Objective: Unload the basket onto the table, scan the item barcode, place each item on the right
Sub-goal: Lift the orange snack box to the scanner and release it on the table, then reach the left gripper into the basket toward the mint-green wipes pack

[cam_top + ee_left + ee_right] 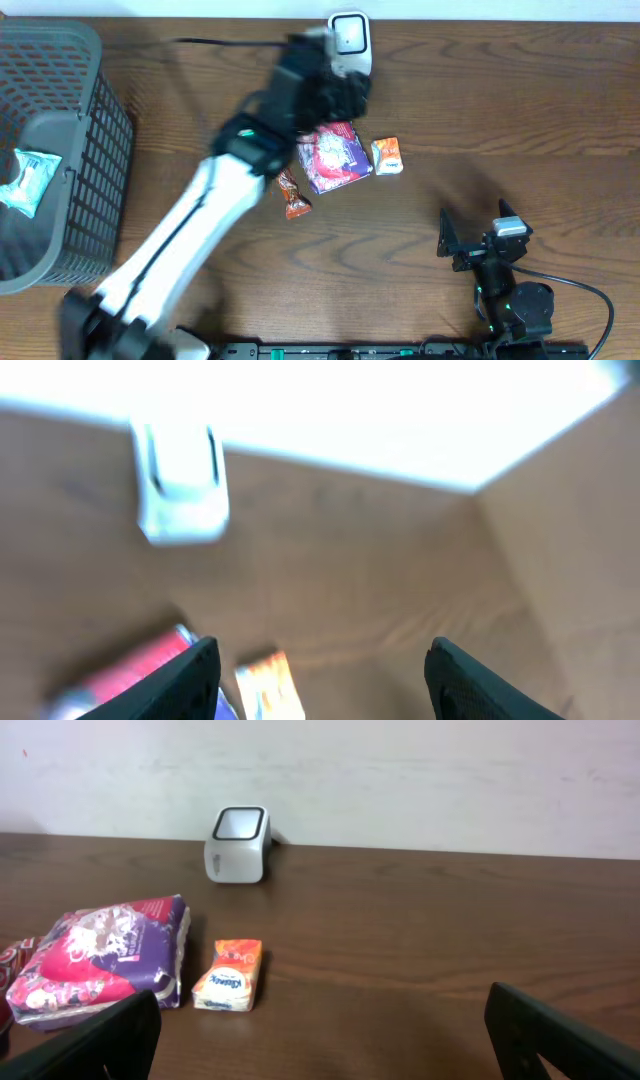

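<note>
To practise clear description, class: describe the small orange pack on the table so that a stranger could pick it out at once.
Find the white scanner standing at the far edge of the table. In front of it lies a bulky purple-and-pink packet; the orange pack lies just to that packet's right. It is far smaller and flatter, orange fading to white.

White left arm [190, 240] with black joints; black right end effector [478, 234] and cable [592, 298].

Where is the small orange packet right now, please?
In the overhead view the orange packet lies flat on the table, just right of the purple packet, nearer the robot than the white scanner.
</note>
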### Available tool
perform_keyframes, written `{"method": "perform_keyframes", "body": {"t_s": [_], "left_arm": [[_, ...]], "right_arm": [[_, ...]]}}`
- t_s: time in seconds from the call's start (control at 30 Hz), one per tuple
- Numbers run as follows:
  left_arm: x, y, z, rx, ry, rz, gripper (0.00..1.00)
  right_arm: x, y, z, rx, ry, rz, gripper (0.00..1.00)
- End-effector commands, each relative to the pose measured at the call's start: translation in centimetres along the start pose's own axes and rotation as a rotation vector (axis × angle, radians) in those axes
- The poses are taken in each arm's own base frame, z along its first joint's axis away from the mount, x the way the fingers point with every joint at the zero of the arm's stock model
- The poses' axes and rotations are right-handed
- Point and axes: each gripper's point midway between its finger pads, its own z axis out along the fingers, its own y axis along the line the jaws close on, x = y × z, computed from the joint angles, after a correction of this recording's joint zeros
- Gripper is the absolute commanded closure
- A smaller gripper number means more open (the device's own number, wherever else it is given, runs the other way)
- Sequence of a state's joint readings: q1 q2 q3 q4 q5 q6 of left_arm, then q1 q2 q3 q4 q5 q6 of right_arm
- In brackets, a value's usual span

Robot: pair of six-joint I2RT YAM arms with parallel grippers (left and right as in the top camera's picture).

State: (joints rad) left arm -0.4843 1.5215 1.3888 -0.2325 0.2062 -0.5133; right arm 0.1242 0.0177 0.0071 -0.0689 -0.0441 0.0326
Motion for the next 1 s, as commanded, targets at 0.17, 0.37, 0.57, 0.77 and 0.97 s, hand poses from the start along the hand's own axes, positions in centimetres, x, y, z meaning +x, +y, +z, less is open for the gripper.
{"method": "perform_keyframes", "body": {"t_s": [0.17, 0.37, 0.57, 0.77, 0.97], "left_arm": [[-10.4, 3.5, -13.9, -0.114, -0.351, 0.133, 0.33], [-13.2, 11.4, -21.9, -0.402, -0.501, 0.037, 0.32], [-13.2, 19.0, -27.2, -0.637, -0.544, -0.086, 0.32], [-14.5, 21.7, -31.6, -0.719, -0.673, -0.167, 0.32], [-14.5, 24.4, -34.5, -0.844, -0.729, -0.207, 0.32]], "right_arm": [[0.1, 0.0, 0.0, 0.002, 0.001, -0.012, 0.01], [0.1, 0.0, 0.0, 0.002, 0.001, -0.012, 0.01], [0.1, 0.0, 0.0, 0.002, 0.001, -0.012, 0.01], [0.1, 0.0, 0.0, 0.002, 0.001, -0.012, 0.01], [0.1, 0.0, 0.0, 0.002, 0.001, -0.012, 0.01]]}}
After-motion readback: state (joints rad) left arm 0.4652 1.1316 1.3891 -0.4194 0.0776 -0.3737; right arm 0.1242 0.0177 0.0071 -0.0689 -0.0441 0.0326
